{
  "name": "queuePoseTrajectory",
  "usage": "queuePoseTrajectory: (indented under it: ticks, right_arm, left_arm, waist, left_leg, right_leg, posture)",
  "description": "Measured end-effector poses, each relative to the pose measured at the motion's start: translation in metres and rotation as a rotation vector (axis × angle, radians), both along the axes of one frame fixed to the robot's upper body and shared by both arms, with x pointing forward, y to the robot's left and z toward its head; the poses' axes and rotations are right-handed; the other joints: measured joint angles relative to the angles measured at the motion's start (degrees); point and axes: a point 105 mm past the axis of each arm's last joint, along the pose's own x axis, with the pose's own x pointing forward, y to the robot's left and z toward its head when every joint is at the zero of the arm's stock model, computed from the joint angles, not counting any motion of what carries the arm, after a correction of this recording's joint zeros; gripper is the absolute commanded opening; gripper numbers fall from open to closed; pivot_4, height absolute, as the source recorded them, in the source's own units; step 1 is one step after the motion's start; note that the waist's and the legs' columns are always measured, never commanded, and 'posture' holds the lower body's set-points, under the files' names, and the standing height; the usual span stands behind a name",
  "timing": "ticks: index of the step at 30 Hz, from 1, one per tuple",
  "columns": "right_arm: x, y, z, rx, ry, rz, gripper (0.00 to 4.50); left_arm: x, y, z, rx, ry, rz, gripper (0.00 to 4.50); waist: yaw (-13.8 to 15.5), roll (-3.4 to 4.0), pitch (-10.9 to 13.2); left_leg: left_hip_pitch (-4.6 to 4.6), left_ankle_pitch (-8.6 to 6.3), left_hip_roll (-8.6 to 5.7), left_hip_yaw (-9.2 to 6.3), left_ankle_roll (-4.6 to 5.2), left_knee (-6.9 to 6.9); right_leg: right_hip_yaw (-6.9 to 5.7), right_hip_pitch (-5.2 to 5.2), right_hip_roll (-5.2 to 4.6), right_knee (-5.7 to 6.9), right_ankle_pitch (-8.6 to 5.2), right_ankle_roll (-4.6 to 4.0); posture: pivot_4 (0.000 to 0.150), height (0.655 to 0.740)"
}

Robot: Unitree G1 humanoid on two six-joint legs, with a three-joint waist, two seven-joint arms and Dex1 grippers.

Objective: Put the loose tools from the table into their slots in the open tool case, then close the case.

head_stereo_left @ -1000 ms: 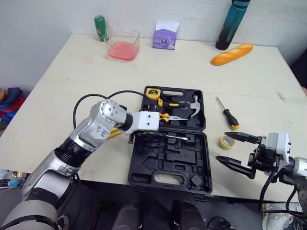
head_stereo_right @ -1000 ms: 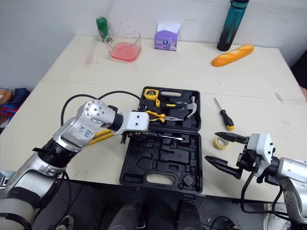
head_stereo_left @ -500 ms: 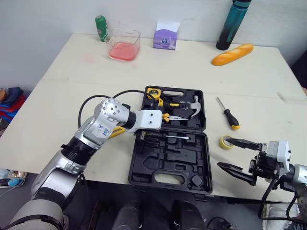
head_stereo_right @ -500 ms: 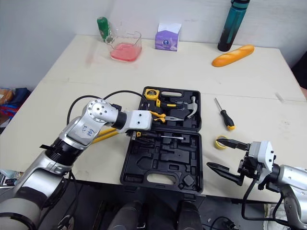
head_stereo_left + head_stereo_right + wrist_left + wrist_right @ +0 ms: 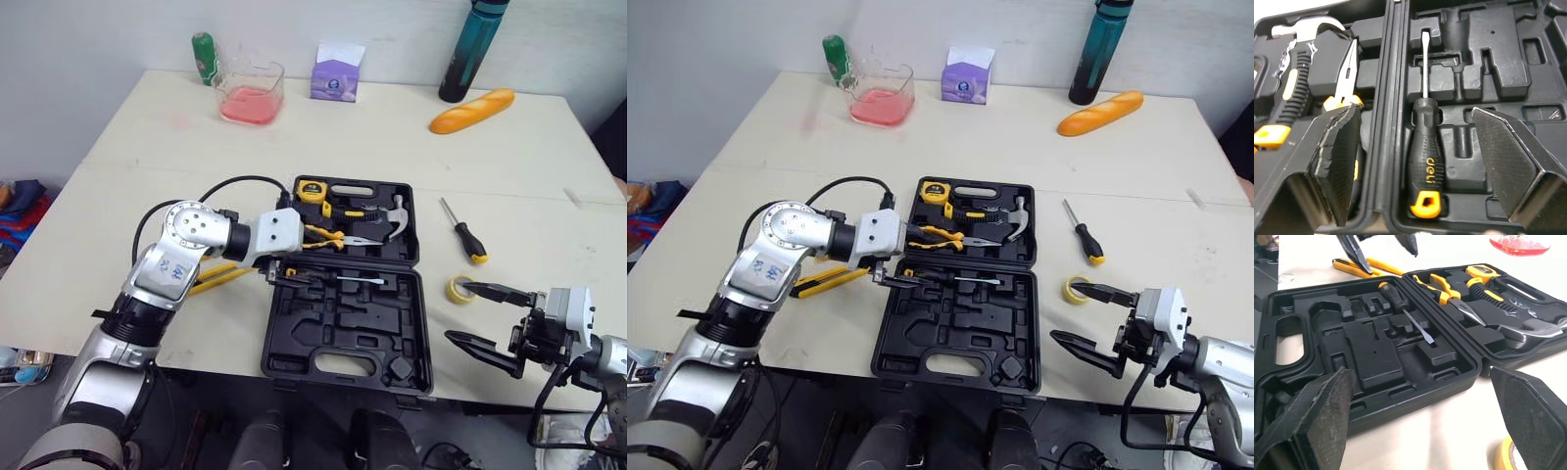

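The open black tool case (image 5: 416, 294) lies mid-table, holding a tape measure (image 5: 312, 189), hammer (image 5: 387, 217) and yellow pliers (image 5: 328, 235) in its far half. A black flat screwdriver (image 5: 1425, 166) rests in a slot of the near half. My left gripper (image 5: 282, 276) hovers open over the case's left edge, straddling that screwdriver's handle without touching it. Loose on the table are a black-and-yellow screwdriver (image 5: 465, 232), a yellow tape roll (image 5: 458, 291) and a yellow-handled tool (image 5: 217, 278) left of the case. My right gripper (image 5: 456, 311) stands open and empty just beside the tape roll.
Along the back edge stand a green bottle (image 5: 204, 57), a glass jug of pink liquid (image 5: 252, 93), a purple tissue box (image 5: 336, 71), a dark bottle (image 5: 465, 49) and a bread loaf (image 5: 473, 110). My right gripper is close to the table's front edge.
My left gripper has opened wider and risen a little over the case's left edge, leaving the flat screwdriver in its slot. My right gripper sank a little, then held still.
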Motion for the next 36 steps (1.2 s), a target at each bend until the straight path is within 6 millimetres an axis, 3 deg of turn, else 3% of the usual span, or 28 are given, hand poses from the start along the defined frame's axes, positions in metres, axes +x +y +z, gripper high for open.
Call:
queuePoseTrajectory:
  ticks: [3,5,8,12,16,21,36]
  right_arm:
    - [0.001,-0.002,-0.001,0.006,0.002,-0.013,4.50]
    - [0.002,-0.002,0.000,0.006,-0.004,-0.013,4.50]
    - [0.006,-0.002,0.005,0.002,-0.034,-0.014,4.50]
    - [0.007,-0.002,0.004,0.002,-0.038,-0.022,4.50]
    - [0.007,-0.003,0.004,0.003,-0.037,-0.025,4.50]
    - [0.011,-0.004,0.005,0.002,-0.040,-0.027,4.50]
    - [0.007,-0.005,-0.002,0.011,-0.018,-0.035,4.50]
  left_arm:
    - [-0.002,0.002,-0.002,-0.043,0.015,0.018,3.84]
    - [-0.004,0.001,0.000,-0.085,0.019,0.029,3.32]
    - [-0.004,0.000,0.001,-0.161,0.059,0.062,2.15]
    - [-0.003,-0.004,0.000,-0.188,0.077,0.082,0.17]
    - [0.000,-0.007,-0.004,-0.192,0.091,0.104,0.08]
    - [0.002,-0.021,-0.027,-0.139,0.128,0.104,0.08]
    - [0.011,-0.027,-0.041,-0.102,0.144,0.137,0.08]
  waist:
    - [0.00,0.00,0.00]
    - [0.00,0.00,0.00]
    - [-0.04,0.00,0.00]
    - [0.01,0.00,0.00]
    - [0.02,0.00,0.00]
    - [0.04,0.00,0.00]
    - [0.03,0.01,-0.01]
  left_leg:
    - [0.00,0.00,0.00,0.00,0.00,0.00]
    - [0.00,0.00,0.00,0.00,0.00,0.00]
    - [0.02,0.00,0.01,0.00,0.00,0.01]
    - [0.01,0.00,-0.01,0.00,0.00,0.01]
    - [0.02,0.00,-0.01,0.00,0.00,0.02]
    - [0.01,0.00,-0.01,0.00,0.00,0.02]
    - [0.05,0.00,0.00,0.00,0.00,0.04]
  right_leg:
    - [0.00,0.00,0.00,0.00,0.00,0.00]
    - [0.00,0.00,0.00,0.01,0.00,0.00]
    - [0.01,0.01,-0.01,0.03,0.00,0.00]
    - [0.01,0.01,-0.01,0.03,0.00,0.00]
    - [0.01,0.02,-0.01,0.03,0.00,0.00]
    - [-0.01,0.02,-0.01,0.03,0.00,0.00]
    - [0.01,0.05,-0.01,0.03,0.00,0.00]
  posture:
    - [0.150,0.7400]
    - [0.150,0.7400]
    - [0.150,0.7400]
    - [0.150,0.7400]
    - [0.150,0.7400]
    - [0.150,0.7400]
    - [0.150,0.7400]
